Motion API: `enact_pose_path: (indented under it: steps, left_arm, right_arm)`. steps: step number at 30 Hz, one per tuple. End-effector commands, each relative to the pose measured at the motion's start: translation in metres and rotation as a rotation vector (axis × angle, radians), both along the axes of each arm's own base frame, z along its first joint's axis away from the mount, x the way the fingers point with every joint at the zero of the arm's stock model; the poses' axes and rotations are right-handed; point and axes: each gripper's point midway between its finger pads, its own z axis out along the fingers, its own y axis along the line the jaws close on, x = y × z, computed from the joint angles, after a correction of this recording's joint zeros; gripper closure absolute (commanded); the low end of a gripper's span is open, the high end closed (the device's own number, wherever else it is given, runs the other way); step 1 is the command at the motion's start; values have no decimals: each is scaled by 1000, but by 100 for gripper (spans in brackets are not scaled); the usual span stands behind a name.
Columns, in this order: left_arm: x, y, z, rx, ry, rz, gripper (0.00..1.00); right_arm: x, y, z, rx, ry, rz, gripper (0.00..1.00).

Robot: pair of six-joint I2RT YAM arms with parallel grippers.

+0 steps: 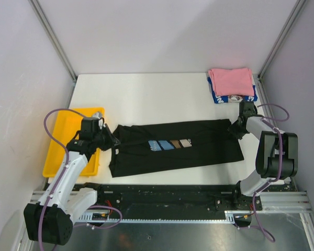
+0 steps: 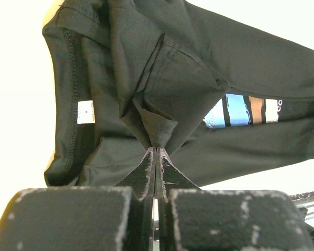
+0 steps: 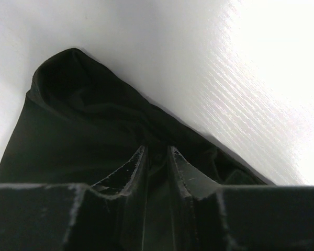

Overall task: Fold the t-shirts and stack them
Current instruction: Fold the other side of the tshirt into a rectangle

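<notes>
We see bright, even overhead light in the top view, with soft, faint shadows. Both wrist views overexpose the table (image 2: 15,130) to glaring white, while the black t-shirt (image 3: 68,130) sinks into murky, detail-poor darkness in the right one.

A robotics lab cell was indicated: a white table (image 1: 146,89) was enclosed by plain wall panels (image 1: 167,31) on aluminium posts (image 1: 52,36), edged by a mounting rail (image 1: 172,194).

The spread shirt (image 1: 172,149) lies left to right across the middle of the surface (image 1: 146,99), the tray (image 1: 60,146) just left of it. At the far right corner the top shirt (image 1: 230,81) rests on the bottom shirt (image 1: 218,98). Left fingers (image 2: 145,170) grip the spread shirt's left end, right fingers (image 3: 128,170) its right.
</notes>
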Motion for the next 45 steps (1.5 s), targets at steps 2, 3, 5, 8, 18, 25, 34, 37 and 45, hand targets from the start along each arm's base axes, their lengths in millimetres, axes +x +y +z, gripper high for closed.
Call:
enact_pose_path:
  steps: [2, 3, 5, 8, 18, 25, 34, 37, 45]
  left_arm:
    - [2, -4, 6, -10, -20, -18, 100]
    - [2, -4, 6, -9, -22, -17, 100]
    - [2, -3, 6, -6, -23, -15, 100]
    - [3, -1, 9, 2, -35, -4, 100]
    - [2, 8, 23, 13, -77, 61, 100]
    - [-4, 13, 29, 13, -89, 98, 100]
    - [-18, 18, 17, 0, -44, 160, 100]
    - [-22, 16, 11, -13, -29, 166, 100]
    - [-32, 9, -10, -39, 47, 142, 100]
  right_arm:
    - [8, -1, 9, 15, -54, -20, 81]
    - [9, -2, 10, 10, -58, -22, 82]
    - [10, -6, 13, -7, -61, -22, 85]
    - [11, -14, 21, -43, -66, -29, 90]
    - [16, -25, 47, -108, -104, -17, 95]
    - [13, -29, 46, -130, -79, -13, 94]
    - [6, -22, 39, -142, -35, 10, 93]
    - [5, -21, 35, -138, -24, 15, 89]
    - [12, -23, 40, -135, -56, 20, 67]
